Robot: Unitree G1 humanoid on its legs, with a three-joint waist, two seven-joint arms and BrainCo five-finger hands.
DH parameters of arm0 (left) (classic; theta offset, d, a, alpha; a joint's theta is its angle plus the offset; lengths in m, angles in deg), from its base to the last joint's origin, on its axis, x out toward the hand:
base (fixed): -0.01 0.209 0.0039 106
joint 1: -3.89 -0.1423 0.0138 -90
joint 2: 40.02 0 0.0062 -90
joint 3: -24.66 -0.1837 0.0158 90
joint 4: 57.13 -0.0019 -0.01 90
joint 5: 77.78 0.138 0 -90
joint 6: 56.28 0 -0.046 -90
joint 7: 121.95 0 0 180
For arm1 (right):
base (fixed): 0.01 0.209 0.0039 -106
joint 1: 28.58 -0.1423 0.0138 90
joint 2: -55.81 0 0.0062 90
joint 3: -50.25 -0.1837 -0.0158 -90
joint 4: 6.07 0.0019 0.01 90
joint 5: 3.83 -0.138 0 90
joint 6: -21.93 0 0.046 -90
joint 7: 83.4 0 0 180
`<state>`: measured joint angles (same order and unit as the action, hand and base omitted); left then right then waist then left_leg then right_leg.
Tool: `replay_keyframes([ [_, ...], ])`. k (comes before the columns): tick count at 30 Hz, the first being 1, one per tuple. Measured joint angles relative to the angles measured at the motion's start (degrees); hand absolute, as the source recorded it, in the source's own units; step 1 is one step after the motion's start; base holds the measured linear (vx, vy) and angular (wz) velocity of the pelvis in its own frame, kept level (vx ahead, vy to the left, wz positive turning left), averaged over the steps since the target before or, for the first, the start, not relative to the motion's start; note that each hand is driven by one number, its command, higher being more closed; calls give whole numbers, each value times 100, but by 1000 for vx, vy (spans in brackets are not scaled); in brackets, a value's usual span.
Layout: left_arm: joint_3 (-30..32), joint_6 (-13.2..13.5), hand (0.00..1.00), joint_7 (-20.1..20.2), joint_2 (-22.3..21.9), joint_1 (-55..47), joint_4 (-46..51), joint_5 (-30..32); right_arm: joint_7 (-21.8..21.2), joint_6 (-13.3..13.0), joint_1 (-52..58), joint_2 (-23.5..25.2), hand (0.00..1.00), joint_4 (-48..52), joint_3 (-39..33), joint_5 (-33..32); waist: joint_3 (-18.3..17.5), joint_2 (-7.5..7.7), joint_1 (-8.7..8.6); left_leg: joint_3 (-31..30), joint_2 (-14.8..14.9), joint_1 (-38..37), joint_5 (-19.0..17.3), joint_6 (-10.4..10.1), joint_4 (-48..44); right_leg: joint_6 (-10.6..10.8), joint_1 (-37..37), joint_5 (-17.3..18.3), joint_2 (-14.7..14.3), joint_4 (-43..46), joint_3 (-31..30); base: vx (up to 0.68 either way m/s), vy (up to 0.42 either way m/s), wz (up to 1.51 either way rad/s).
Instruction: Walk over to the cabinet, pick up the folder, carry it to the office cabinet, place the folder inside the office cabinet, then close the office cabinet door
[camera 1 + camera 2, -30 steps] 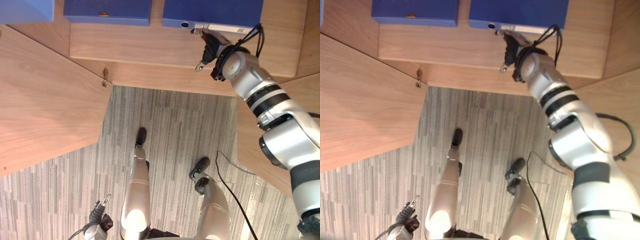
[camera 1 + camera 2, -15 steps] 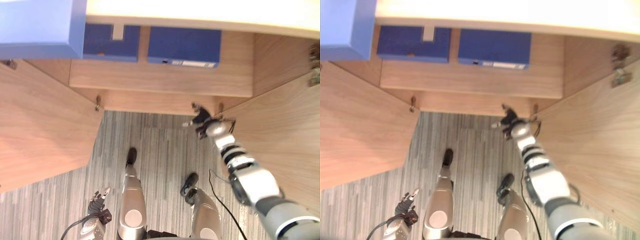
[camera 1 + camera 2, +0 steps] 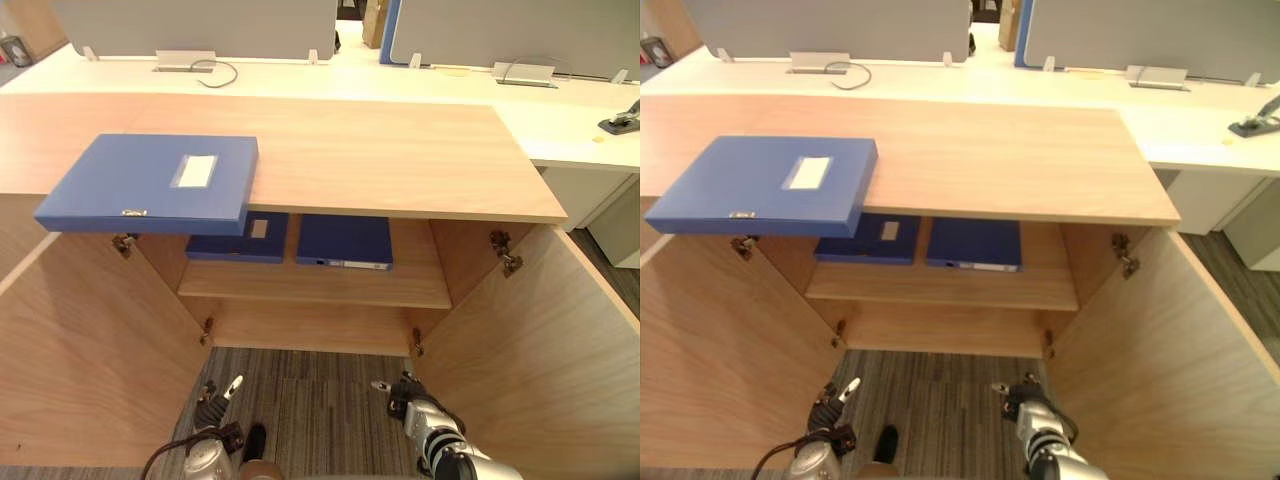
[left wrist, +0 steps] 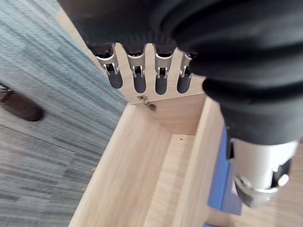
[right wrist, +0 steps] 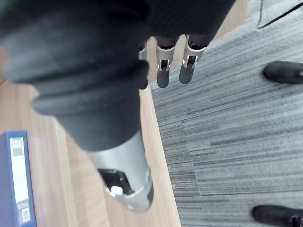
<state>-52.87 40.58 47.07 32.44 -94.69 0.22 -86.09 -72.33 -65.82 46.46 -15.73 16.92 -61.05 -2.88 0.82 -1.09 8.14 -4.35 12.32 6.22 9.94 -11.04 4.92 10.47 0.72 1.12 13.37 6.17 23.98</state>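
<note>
A blue folder (image 3: 150, 182) with a white label lies on the wooden cabinet top (image 3: 400, 160), overhanging its front left edge. Two more blue folders lie flat on the shelf inside, one on the left (image 3: 237, 237) and one on the right (image 3: 345, 242), whose labelled spine also appears in the right wrist view (image 5: 16, 179). My left hand (image 3: 215, 395) hangs low before the cabinet, fingers (image 4: 137, 75) straight and holding nothing. My right hand (image 3: 400, 392) is low near the right door, fingers (image 5: 165, 71) straight and holding nothing.
Both cabinet doors stand wide open, the left door (image 3: 90, 360) and the right door (image 3: 540, 350), flanking grey striped carpet (image 3: 310, 400). White desks (image 3: 300, 75) with grey partitions run behind the cabinet. A stapler (image 3: 620, 120) lies on a desk at the far right.
My right hand has left the right shelf folder and drawn back in front of the cabinet. The camera has tilted up, bringing the cabinet top and desks into view.
</note>
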Motion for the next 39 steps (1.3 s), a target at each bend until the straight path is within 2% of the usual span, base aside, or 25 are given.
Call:
replay_keyframes([
  [7, -264, 34, 0, -452, -115, -533, 1787, 895, 143, -135, 832, 108, 0, 79, 101, -210, -172, 1, -73, -28, -112, -49, 0, 5, -1, 38, -292, -65, 76, -171, 245, 39, 33, 13],
  [12, -263, 153, 0, -902, -135, -778, 3066, 1370, 200, -170, 1233, 106, 0, 246, 338, 2, -211, 33, -65, -132, -150, -70, -76, 132, -1, 60, -489, -49, 122, -173, 485, -25, 32, 23],
  [14, -267, 170, 0, -1145, -137, -797, 3531, 1791, 199, -171, 1298, 116, 0, 264, 352, 141, -237, 44, -68, -129, -164, -20, -36, 179, -13, 91, -596, -27, 157, -174, 678, -27, 25, 44],
  [15, -221, 187, 0, -1420, -142, -859, 3839, 2229, 202, -173, 1298, 131, 0, 273, 356, 146, -273, 49, -69, -146, -196, -18, -8, 169, -2, 117, -606, -7, 174, -157, 748, -14, 30, 27],
  [17, -116, 210, 0, -1808, -154, -955, 4281, 2678, 214, -182, 1297, 178, 0, 341, 440, 130, -341, 48, -52, -151, -249, -14, -7, 168, -2, 136, -611, 8, 221, -146, 769, 4, 36, 14],
  [20, 52, 211, 0, -2599, -158, -983, 4935, 3621, 283, -230, 1287, 194, 0, 426, 515, 20, -456, 50, -19, -253, -336, 81, 37, 172, -1, 154, -608, 19, 283, -144, 894, 29, 34, 19],
  [22, 160, 183, 0, -2898, -159, -986, 5267, 3906, 313, -242, 1286, 197, 0, 429, 512, 17, -490, 68, 24, -254, -360, 82, 53, 177, -1, 156, -615, 21, 300, -158, 901, 41, 22, 5],
  [26, 338, 71, 0, -3219, -152, -990, 5738, 4359, 323, -244, 1287, 198, 0, 434, 514, 20, -497, 71, 52, -255, -375, 83, 53, 178, -1, 157, -620, 23, 306, -173, 902, 27, 9, 1],
  [30, 450, -6, 0, -3375, -87, -949, 6169, 4691, 320, -244, 1289, 197, 0, 436, 520, 23, -498, 70, 48, -249, -373, 83, 50, 179, 1, 154, -616, 25, 303, -181, 894, 0, 0, 0],
  [34, 445, -30, 0, -3348, 464, -836, 6258, 5080, 283, -251, 1299, 192, 0, 436, 574, 31, -515, 51, 39, -214, -354, 83, 42, 182, 2, 138, -589, 34, 285, -201, 846, -6, 14, -6],
  [35, 372, -37, 0, -3321, 822, -733, 6231, 5221, 273, -266, 1317, 158, 0, 429, 733, 37, -524, 65, 56, -180, -326, 86, 5, 140, 3, 131, -573, 31, 251, -280, 793, -6, 11, -13],
  [39, 349, -95, 0, -3142, 1551, -425, 5697, 5790, 185, -356, 1364, 139, 0, 406, 797, 49, -596, 70, 48, -103, -291, 85, 9, 148, 2, 110, -551, -19, 196, -384, 685, 17, 6, -14],
])
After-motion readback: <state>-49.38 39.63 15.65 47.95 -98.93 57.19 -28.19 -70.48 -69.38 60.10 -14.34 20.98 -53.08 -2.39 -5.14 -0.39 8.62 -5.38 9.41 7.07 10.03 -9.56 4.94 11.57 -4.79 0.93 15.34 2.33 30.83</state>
